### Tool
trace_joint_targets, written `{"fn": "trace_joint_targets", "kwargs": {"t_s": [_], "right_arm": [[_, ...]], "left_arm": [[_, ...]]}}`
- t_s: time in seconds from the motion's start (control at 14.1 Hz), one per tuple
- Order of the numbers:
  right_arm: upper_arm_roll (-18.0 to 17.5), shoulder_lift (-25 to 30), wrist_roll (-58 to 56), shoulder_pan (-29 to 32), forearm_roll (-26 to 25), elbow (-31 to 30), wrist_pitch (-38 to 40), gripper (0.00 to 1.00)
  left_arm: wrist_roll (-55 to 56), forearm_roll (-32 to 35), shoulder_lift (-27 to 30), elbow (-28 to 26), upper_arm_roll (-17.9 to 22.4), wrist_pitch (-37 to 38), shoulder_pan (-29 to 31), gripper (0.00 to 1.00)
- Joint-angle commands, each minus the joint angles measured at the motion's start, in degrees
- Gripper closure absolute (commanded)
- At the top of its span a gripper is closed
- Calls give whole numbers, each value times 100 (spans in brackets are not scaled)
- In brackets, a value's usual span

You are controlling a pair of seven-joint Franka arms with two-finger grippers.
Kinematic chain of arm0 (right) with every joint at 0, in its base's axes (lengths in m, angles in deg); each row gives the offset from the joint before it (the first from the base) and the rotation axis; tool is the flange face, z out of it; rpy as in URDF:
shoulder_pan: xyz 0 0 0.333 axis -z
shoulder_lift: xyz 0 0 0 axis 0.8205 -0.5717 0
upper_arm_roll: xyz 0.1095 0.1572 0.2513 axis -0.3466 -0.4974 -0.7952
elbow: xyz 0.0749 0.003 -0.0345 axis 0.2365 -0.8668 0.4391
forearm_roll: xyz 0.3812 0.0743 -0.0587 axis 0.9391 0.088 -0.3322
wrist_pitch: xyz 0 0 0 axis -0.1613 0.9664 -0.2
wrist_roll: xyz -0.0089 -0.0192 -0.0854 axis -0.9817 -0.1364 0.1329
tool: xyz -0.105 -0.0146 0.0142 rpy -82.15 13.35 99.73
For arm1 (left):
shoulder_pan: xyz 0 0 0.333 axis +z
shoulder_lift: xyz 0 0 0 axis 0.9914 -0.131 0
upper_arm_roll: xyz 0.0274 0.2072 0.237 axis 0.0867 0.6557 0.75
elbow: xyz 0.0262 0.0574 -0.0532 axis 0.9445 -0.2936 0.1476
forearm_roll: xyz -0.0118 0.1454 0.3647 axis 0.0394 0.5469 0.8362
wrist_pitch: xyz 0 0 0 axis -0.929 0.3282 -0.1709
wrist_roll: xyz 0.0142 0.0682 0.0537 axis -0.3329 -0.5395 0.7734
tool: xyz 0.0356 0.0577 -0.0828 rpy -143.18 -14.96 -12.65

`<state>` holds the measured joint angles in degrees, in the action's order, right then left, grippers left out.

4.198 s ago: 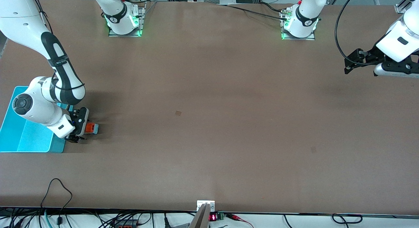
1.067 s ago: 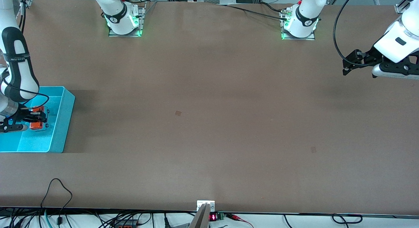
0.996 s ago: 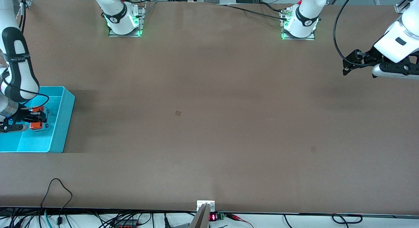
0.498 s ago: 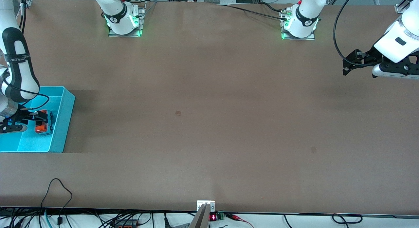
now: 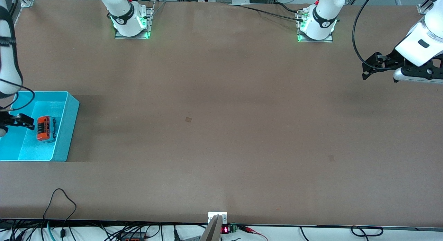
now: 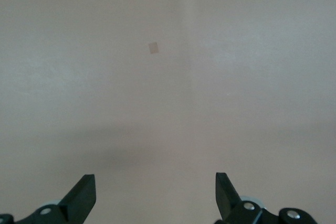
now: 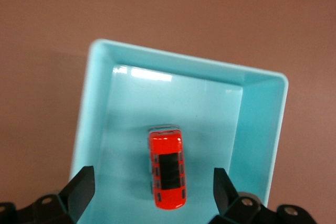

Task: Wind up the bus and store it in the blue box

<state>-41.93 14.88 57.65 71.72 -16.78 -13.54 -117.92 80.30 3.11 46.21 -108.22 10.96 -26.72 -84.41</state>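
Observation:
The orange bus [image 5: 46, 128] with dark roof panels lies upright on the floor of the blue box [image 5: 71, 130], near the wall that faces the table's middle. In the right wrist view the bus [image 7: 167, 169] lies below my right gripper [image 7: 152, 178], inside the box [image 7: 257, 129]. My right gripper [image 5: 26, 121] is open and empty, raised over the box and clear of the bus. My left gripper [image 5: 368, 66] is open and empty, and waits above bare table at the left arm's end. The left wrist view shows its open gripper [image 6: 153, 181] over bare table.
The blue box sits at the right arm's end of the brown table. Small tan patches [image 5: 188, 119] [image 5: 331, 158] mark the tabletop; one shows in the left wrist view [image 6: 153, 48]. A black cable loop [image 5: 60, 199] lies near the table's front edge.
My right gripper opened and let go of the bus, then drew up and away toward the right arm's end. The bus now rests free in the box. The left arm has not moved.

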Motion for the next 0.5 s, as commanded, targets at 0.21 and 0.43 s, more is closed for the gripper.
{"fn": "trace_joint_targets", "kwargs": {"t_s": [0.21,0.43], "right_arm": [[-508,1477,764,-251,49,11,2056,0],[-508,1795,1038,-778,-21,661,3323,0]], "left_arm": [[34,-101,-76,147,-9,25,18,0],[34,-101,-76,147,-9,25,27,0]]}}
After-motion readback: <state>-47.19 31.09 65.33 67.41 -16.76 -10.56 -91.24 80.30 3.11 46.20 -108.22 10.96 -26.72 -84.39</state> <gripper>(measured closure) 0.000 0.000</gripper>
